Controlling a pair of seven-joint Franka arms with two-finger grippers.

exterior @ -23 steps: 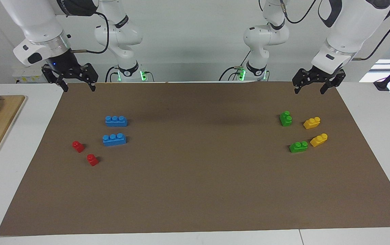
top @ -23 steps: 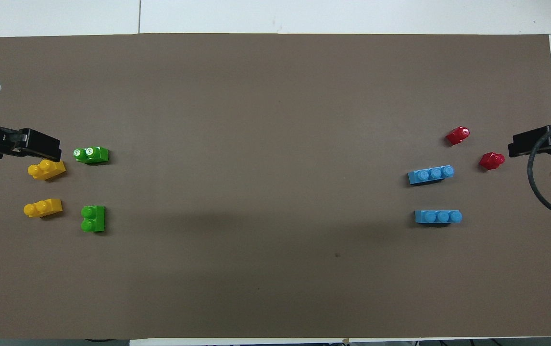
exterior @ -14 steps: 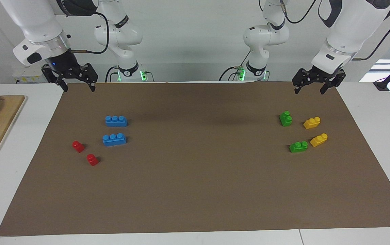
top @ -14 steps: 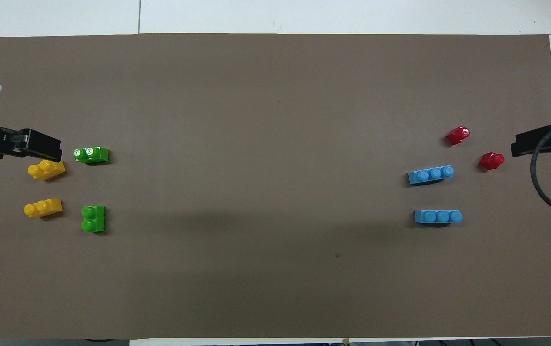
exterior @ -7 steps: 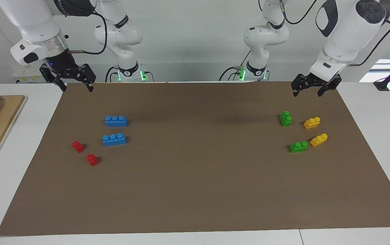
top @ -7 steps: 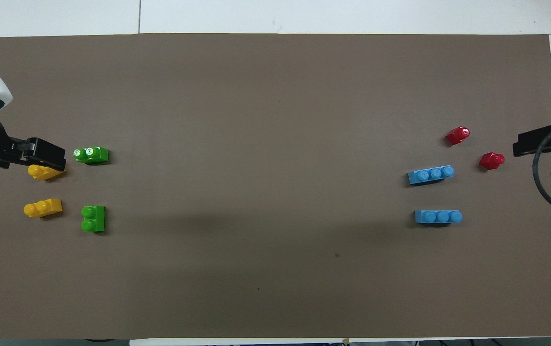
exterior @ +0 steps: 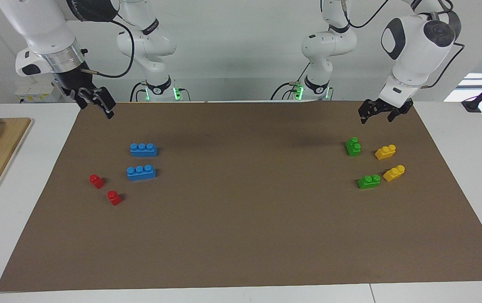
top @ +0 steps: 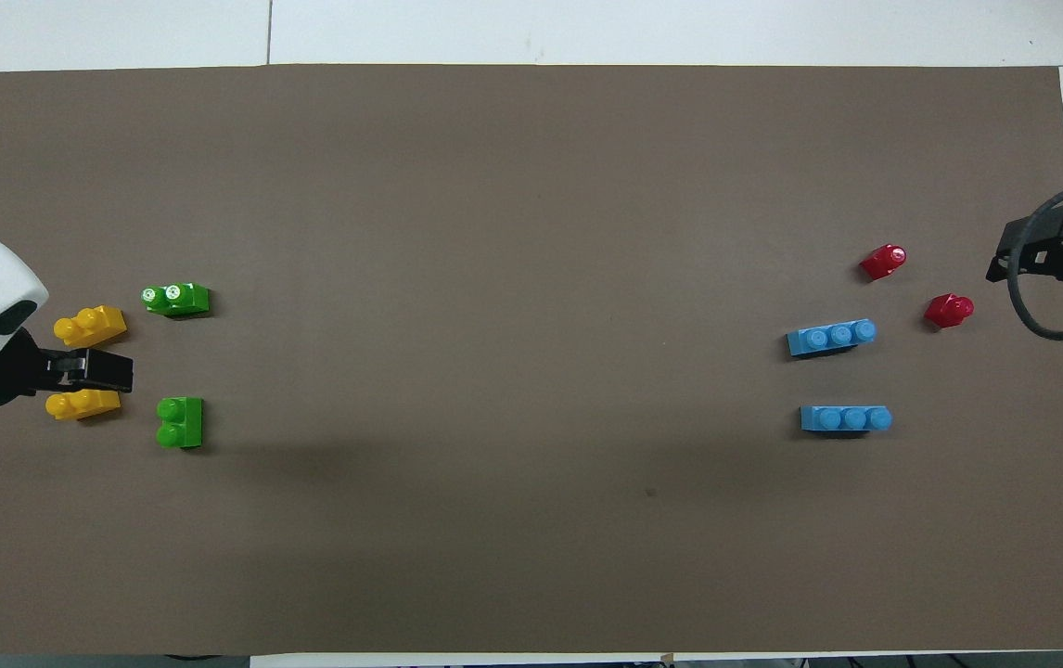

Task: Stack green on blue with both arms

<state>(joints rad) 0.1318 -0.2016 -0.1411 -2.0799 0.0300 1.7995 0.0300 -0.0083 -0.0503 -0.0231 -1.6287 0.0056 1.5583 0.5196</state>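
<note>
My left gripper (exterior: 376, 115) hangs released and empty above the mat, the two green bricks (exterior: 353, 147) (exterior: 369, 181) lying a little further toward the middle with the yellow bricks (exterior: 385, 152) beside them. My right gripper (exterior: 98, 104) is likewise spread and empty, up over the mat's edge, with the two blue bricks (exterior: 143, 150) (exterior: 141, 172) lower down toward the middle. I judge this the approach: next I must drop onto one green brick, jaws straddling it. No containers here.

Brown mat (exterior: 241, 235); two green bricks (exterior: 353, 147), two blue bricks (exterior: 143, 150), two yellow bricks (exterior: 385, 152), two red bricks (exterior: 96, 181); white arms.
</note>
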